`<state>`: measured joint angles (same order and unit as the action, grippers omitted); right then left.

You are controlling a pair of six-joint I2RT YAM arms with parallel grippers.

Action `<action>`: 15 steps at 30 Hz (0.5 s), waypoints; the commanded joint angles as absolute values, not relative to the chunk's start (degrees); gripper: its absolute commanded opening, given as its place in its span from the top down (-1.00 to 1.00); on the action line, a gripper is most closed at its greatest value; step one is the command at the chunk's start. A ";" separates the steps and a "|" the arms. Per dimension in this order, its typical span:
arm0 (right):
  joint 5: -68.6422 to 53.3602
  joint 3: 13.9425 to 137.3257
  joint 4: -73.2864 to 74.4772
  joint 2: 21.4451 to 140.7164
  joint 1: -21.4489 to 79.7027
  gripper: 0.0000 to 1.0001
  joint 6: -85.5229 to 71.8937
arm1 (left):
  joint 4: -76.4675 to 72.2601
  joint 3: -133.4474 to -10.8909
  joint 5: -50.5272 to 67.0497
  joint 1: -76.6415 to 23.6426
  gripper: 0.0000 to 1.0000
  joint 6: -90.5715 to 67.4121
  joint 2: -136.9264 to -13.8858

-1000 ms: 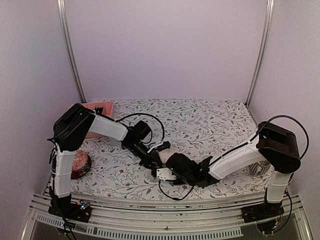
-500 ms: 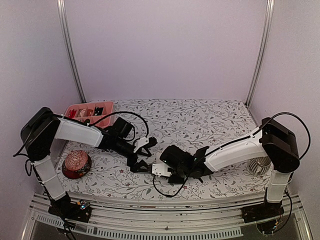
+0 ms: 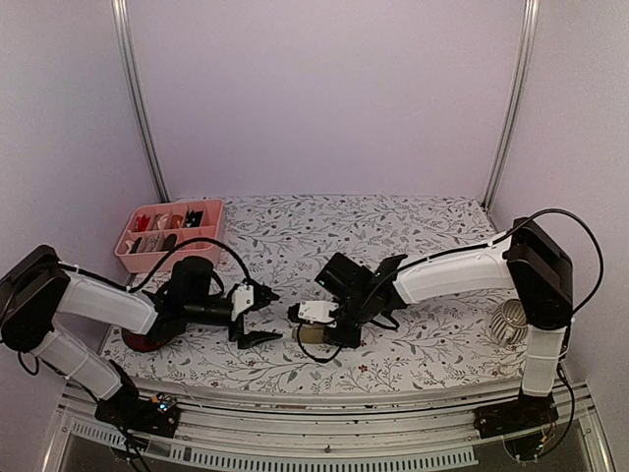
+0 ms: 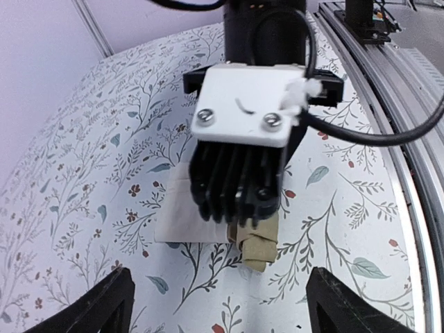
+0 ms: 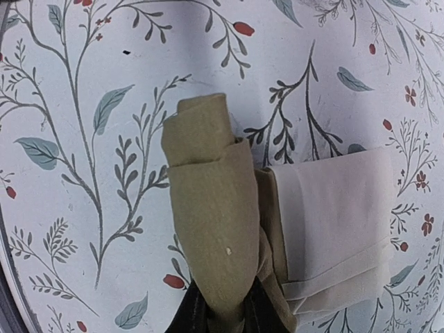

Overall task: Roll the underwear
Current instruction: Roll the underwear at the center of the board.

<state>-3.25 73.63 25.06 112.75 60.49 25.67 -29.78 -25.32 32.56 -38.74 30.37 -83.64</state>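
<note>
The tan-beige underwear [image 5: 208, 201] lies rolled into a tight bundle on the floral cloth, with its pale band [image 5: 333, 215] folded flat beside it. My right gripper [image 5: 223, 316] is shut on the near end of the roll. In the top view the underwear [image 3: 305, 336] shows as a small tan patch under the right gripper [image 3: 316, 332], front centre. My left gripper [image 3: 263, 316] stands open a short way to the left, apart from the roll. In the left wrist view its fingertips [image 4: 104, 305] frame the tan roll [image 4: 260, 248], and nothing is between them.
A pink compartment tray [image 3: 133, 248] with small items sits at the back left. A dark red bowl [image 3: 138, 340] lies partly hidden behind the left arm. A metal ribbed object [image 3: 508, 321] stands by the right arm's base. The table's front rail [image 4: 409, 139] runs close by.
My left gripper has opened, let go of the roll and drawn back to the left. My right gripper has kept its hold and shifted the roll slightly left and toward the front.
</note>
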 commanded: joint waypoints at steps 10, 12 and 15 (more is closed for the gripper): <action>-23.56 82.85 43.77 124.52 55.98 0.85 25.94 | -48.00 -16.34 16.41 -51.89 -0.27 45.47 -83.11; -24.77 83.80 44.74 125.45 55.85 0.85 26.31 | -50.47 -16.09 12.63 -53.83 -0.28 46.58 -85.03; -25.77 84.56 45.40 126.43 55.86 0.85 26.69 | -54.52 -16.24 5.50 -57.24 -0.39 48.37 -88.69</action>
